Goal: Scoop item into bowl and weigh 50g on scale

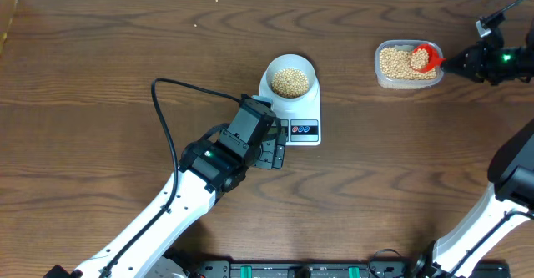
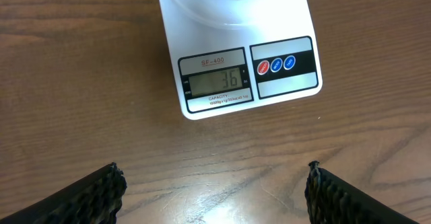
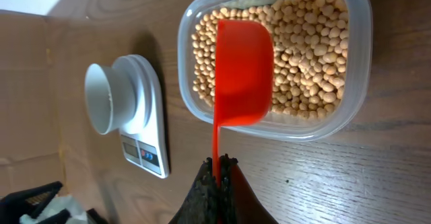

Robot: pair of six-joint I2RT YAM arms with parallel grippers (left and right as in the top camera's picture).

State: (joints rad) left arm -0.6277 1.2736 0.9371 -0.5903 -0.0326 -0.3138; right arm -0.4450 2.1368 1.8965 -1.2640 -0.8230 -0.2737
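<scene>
**Left end effector** (image 2: pixel 214 177): standing wide open, its two black fingers (image 2: pixel 94 196) showing at the lower corners of the wrist view with only bare counter (image 1: pixel 100 44) between them. It is gripping nothing. It is sitting just beside the display end of the scale (image 2: pixel 222 109) and facing it.

**Right end effector** (image 3: pixel 219 169): closing tightly on the thin handle of a red scoop (image 3: pixel 244 72), with no gap showing between the fingers. It is holding the scoop's cup within the outline of the container (image 3: pixel 363 62), over the loose beans (image 3: pixel 303 49).

**Scale**: lying flat near the middle of the counter and carrying the bowl (image 1: pixel 269 71) on its platform. Its display (image 2: pixel 215 81) is showing 36, and the coloured buttons (image 2: pixel 276 65) are sitting just beside the display.

**Bowl**: standing upright on the scale and holding a shallow heap of beans.

**Container**: a clear rounded-rectangular tub, resting on the counter well apart from the scale, towards the right arm. It is holding the larger share of beans.
</scene>
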